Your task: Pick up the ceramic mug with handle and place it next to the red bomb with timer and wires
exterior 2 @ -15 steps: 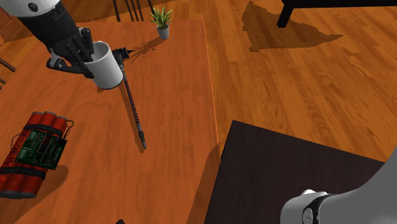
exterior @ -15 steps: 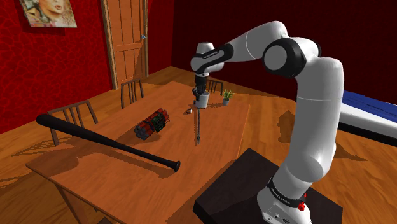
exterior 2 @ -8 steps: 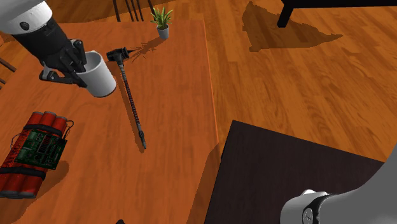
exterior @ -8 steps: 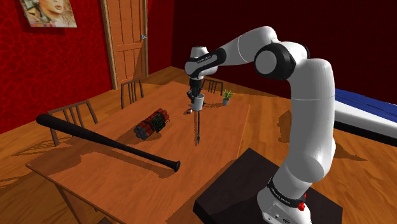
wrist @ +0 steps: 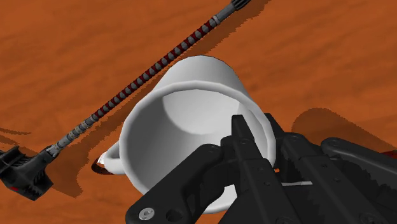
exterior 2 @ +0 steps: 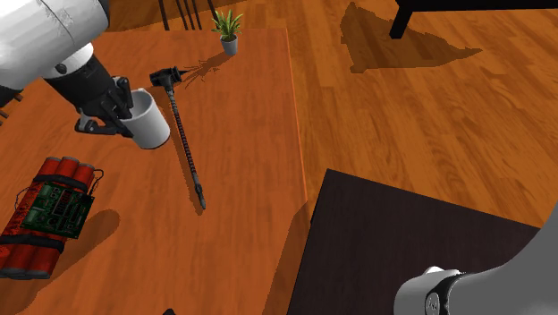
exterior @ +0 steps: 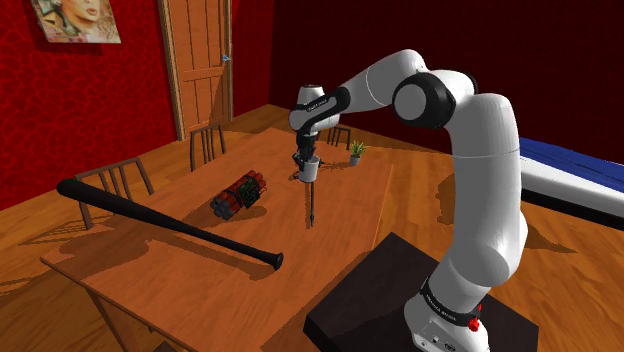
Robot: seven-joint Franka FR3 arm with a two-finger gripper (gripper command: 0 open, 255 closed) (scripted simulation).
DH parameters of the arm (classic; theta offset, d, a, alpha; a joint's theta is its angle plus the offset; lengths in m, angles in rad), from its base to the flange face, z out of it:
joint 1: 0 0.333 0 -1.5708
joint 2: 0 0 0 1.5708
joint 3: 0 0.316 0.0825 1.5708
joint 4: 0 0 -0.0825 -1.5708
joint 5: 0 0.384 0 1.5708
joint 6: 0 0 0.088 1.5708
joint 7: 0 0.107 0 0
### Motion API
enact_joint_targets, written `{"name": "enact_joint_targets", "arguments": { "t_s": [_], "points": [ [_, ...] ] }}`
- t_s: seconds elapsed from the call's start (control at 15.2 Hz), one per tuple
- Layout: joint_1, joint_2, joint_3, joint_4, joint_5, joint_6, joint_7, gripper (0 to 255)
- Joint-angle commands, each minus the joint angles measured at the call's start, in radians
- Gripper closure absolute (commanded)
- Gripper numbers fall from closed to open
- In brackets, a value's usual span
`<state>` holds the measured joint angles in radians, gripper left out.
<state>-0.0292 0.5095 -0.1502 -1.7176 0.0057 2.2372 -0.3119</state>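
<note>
A white mug [exterior 2: 150,123] hangs above the wooden table [exterior 2: 250,134], tilted, with my gripper [exterior 2: 119,107] shut on its rim. In the wrist view one finger [wrist: 239,137] is inside the mug [wrist: 191,108] and the other is outside the wall; the handle [wrist: 109,163] sticks out on the far side from the gripper. The red bomb [exterior 2: 45,217] with a green board and wires lies on the table, some way from the mug toward the second exterior view's lower left. From the shoulder view, the mug [exterior: 311,170] hangs beyond the bomb [exterior: 240,193].
A long black rod tool [exterior 2: 185,143] lies just beside the mug. A black baseball bat [exterior: 160,224] lies across the near part of the table. A small potted plant [exterior 2: 228,27] stands at the far edge. Chairs [exterior: 207,143] line the table's side.
The arm has carried the mug lower and toward the shoulder view's left, nearer the table and the bomb. The grip on the rim has not changed.
</note>
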Motion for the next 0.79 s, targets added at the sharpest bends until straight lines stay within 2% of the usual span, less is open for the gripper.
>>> {"name": "enact_joint_targets", "arguments": {
  "t_s": [0.0, 0.73],
  "points": [
    [-0.002, 0.015, 0.001, -0.004, 0.002, 0.02, -0.002, 255],
    [-0.009, 0.107, 0.009, -0.018, 0.013, 0.125, -0.002, 255]
  ]
}}
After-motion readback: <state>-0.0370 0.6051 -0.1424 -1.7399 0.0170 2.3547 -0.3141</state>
